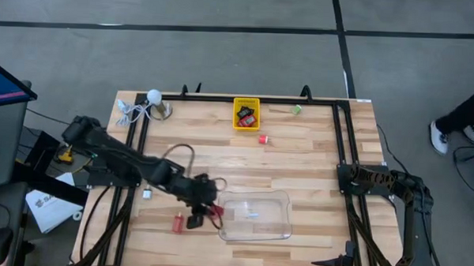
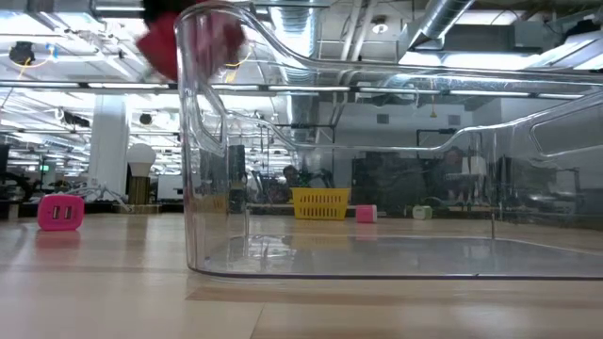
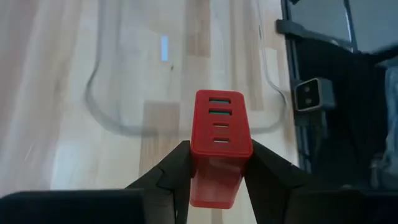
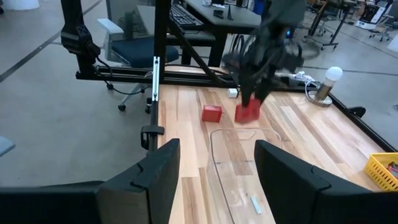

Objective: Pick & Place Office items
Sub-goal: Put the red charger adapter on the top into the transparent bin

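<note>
My left gripper point(image 1: 208, 212) is shut on a red block with slots in its end face point(image 3: 221, 134), just off the left end of the clear plastic tray point(image 1: 254, 216). In the low view the block point(image 2: 179, 42) shows high above the table. A second red block point(image 1: 178, 222) lies flat on the table near the tray's left end. Another small red piece point(image 1: 263, 139) and a green one point(image 1: 296, 110) lie near the yellow basket point(image 1: 246, 113), which holds a few pieces. My right gripper point(image 4: 214, 180) waits open at the table's right side. My left gripper pinches the red block by its two opposite side faces point(image 3: 205, 180), at the end away from the slots, between its two fingers point(image 3: 177, 171). The fingers slant down from the table's left side. The slotted end sticks out past the fingertips, and the block point(image 4: 247, 112) is lifted clear of the table.
A white ball with a cord point(image 1: 154, 96) stands at the far left corner. A small white piece point(image 1: 147, 194) lies beside the left arm. Black rails point(image 1: 343, 145) run along the table's edges. Bare wood lies between the tray and the basket.
</note>
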